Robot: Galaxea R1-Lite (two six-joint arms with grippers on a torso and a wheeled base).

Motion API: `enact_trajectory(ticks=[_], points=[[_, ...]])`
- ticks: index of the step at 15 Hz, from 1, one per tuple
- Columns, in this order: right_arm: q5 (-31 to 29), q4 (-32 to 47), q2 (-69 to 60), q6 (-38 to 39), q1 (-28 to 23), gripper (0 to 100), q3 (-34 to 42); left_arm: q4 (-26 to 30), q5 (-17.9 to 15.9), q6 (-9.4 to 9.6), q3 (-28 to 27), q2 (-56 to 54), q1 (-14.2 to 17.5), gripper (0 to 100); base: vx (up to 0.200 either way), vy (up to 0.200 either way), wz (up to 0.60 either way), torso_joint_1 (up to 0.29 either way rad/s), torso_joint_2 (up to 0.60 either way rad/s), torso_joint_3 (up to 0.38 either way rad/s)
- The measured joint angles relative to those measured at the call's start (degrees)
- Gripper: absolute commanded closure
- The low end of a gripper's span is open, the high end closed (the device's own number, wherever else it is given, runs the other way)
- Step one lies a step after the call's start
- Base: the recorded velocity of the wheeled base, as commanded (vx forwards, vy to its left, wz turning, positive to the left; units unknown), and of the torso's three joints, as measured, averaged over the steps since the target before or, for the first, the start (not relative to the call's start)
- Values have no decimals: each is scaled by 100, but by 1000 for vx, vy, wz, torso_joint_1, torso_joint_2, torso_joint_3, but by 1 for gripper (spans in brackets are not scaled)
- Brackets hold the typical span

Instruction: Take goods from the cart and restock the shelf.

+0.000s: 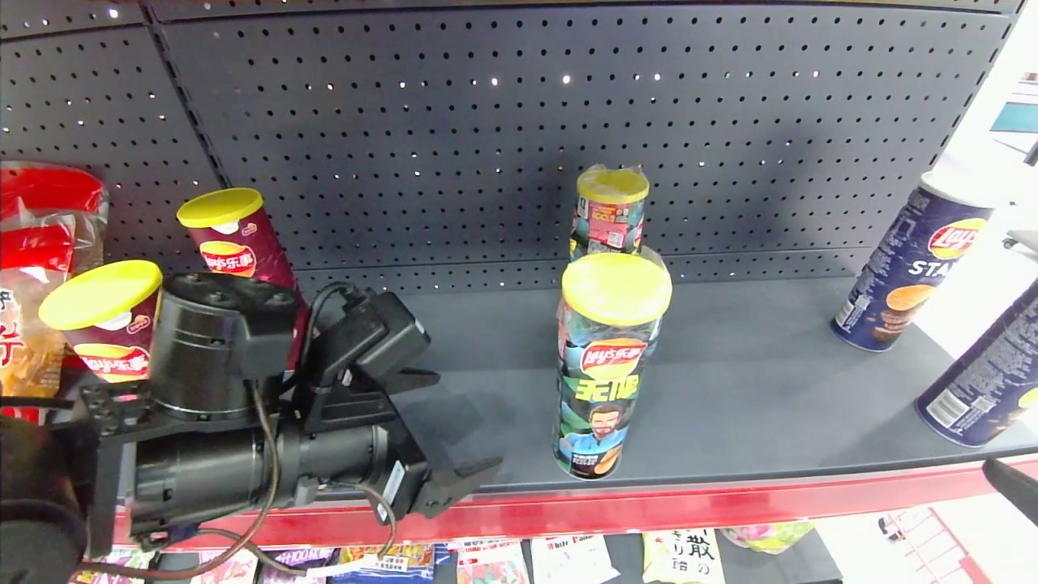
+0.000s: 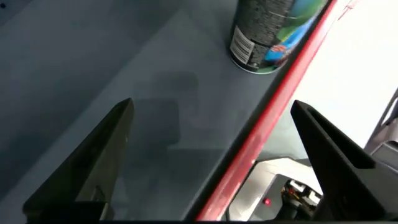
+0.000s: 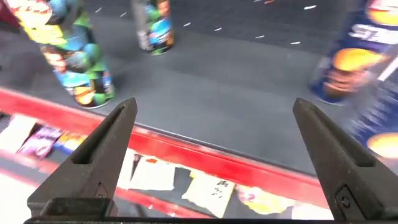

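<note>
The left arm point(image 1: 235, 462) covers the front maroon can's point(image 1: 104, 324) base; the head view's right edge crops the nearest blue can point(image 1: 981, 381).

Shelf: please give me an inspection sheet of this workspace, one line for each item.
Surface: grey shelf, red front edge.
Job's things: two green cans, one behind the other; two maroon cans at left; two blue cans at right.
Clutter: red bags at far left.
Grippers: left gripper open, empty, over the shelf's front edge; right gripper open, empty.
Cables: black cables along the left arm.
Surroundings: pegboard behind; packets on the lower shelf.
</note>
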Motion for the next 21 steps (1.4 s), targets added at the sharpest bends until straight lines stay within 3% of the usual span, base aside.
enact_trajectory(ticks=[6,12,21], points=[[-73,734,-824,6,-77,0,148,0,9,139,-566,688,-9,0,0,0,0,0,0,0],[-73,777,-1050,20,-82,0,128,-2,-2,150,-1111,1213,-4,0,0,0,0,0,0,0],[-73,785,-1054,102,-93,0,148,2,-13,151,-1353,1458,-11,0,0,0,0,0,0,0]])
